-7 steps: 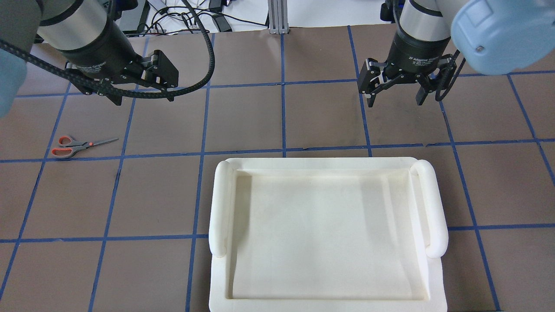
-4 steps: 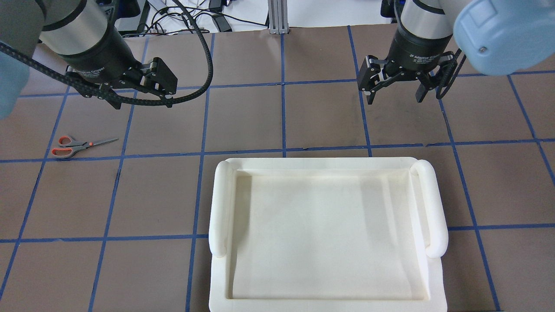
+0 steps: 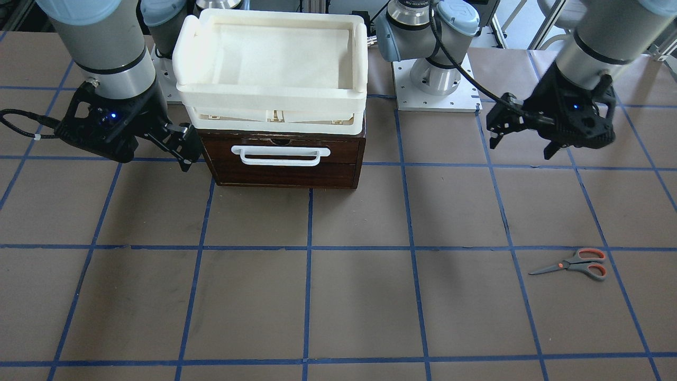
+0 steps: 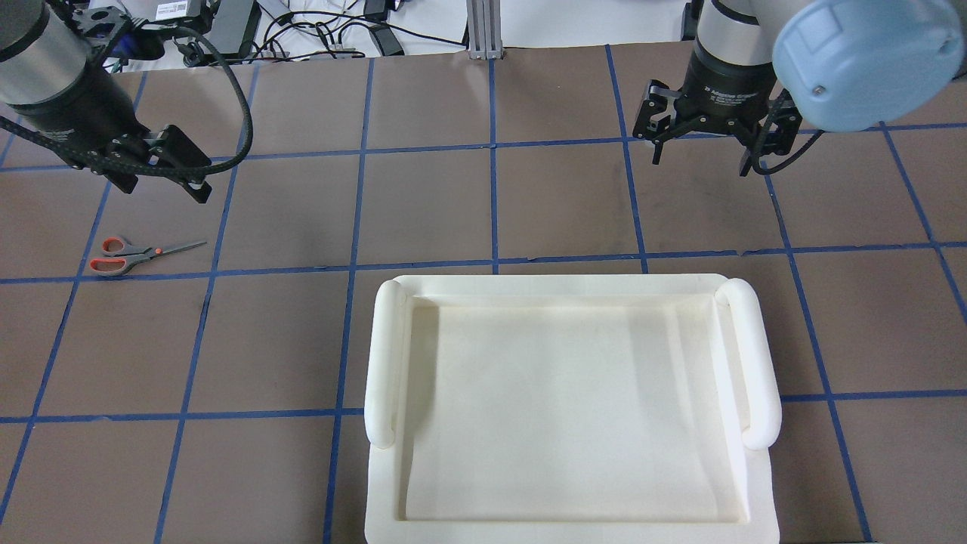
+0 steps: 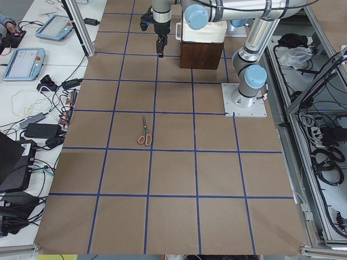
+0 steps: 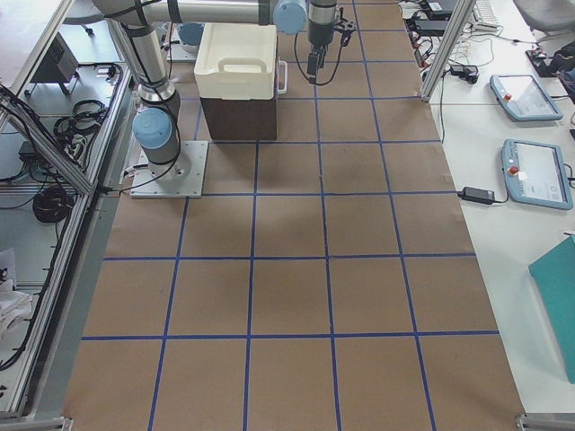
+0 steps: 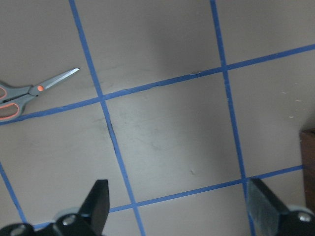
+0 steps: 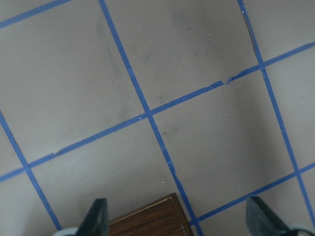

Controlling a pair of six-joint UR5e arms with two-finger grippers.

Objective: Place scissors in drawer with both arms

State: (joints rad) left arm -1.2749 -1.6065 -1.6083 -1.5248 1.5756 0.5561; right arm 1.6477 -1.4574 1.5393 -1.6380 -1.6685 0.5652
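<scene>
Brown paper covers the table [image 4: 423, 211], gridded in blue tape [image 4: 492, 204]. Scissors [image 4: 140, 255] lie flat on the paper at the robot's left, blades together. Tips point toward the table's middle, orange-lined loops outward. They sit inside one grid square, just beside a tape line, with nothing touching them, well apart from the drawer.

Drawer [image 3: 280, 168]: dark wood front, fully shut, with a white handle [image 3: 280, 155] across it. A white tray [image 3: 270, 95] rests on top of its box; the overhead view shows only the tray.

Left gripper [image 4: 165, 185]: fingers spread wide, nothing between them. It hangs above the table near the scissors but not over them. Its wrist view has the scissors at the upper left, loops partly cut off by the edge, and a sliver of the wood box at the right edge.

Right gripper [image 4: 702, 155]: fingers likewise spread, empty. It hangs out in front of the drawer, off toward the robot's right. In the front view one finger [image 3: 184, 147] shows just beside the box's corner; contact cannot be told there. Its wrist view looks down on bare paper and tape, with one corner of the wood box at the bottom edge between the fingers.
</scene>
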